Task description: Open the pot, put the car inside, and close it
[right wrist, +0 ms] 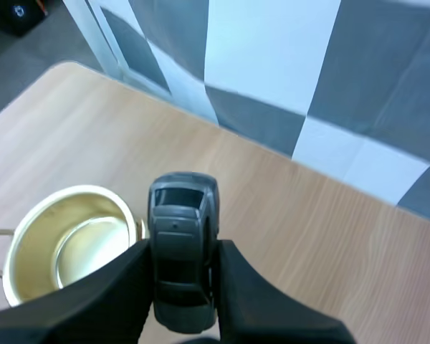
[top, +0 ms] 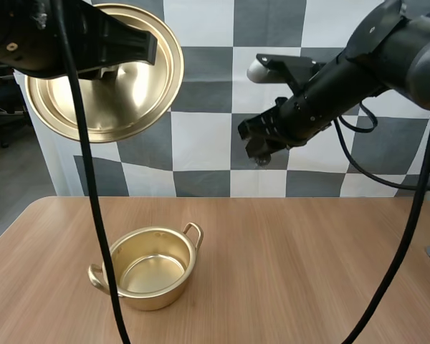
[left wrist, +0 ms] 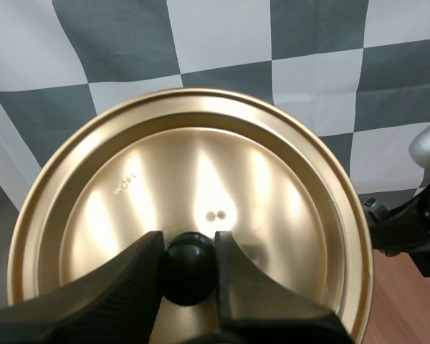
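Pot lid (top: 122, 79) is hanging high at 10 o'clock, left claw (left wrist: 188, 244) pinching its knob (left wrist: 188, 276); the pot (top: 152, 266) is sitting open on the surface (top: 308, 272); right claw (right wrist: 184, 247) is pinching the car (right wrist: 179, 215), pot lying toward its 7 o'clock.

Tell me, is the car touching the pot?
Apart. The right wrist view shows the car pinched in the jaws; the high view shows that arm up in the air, well above the pot.
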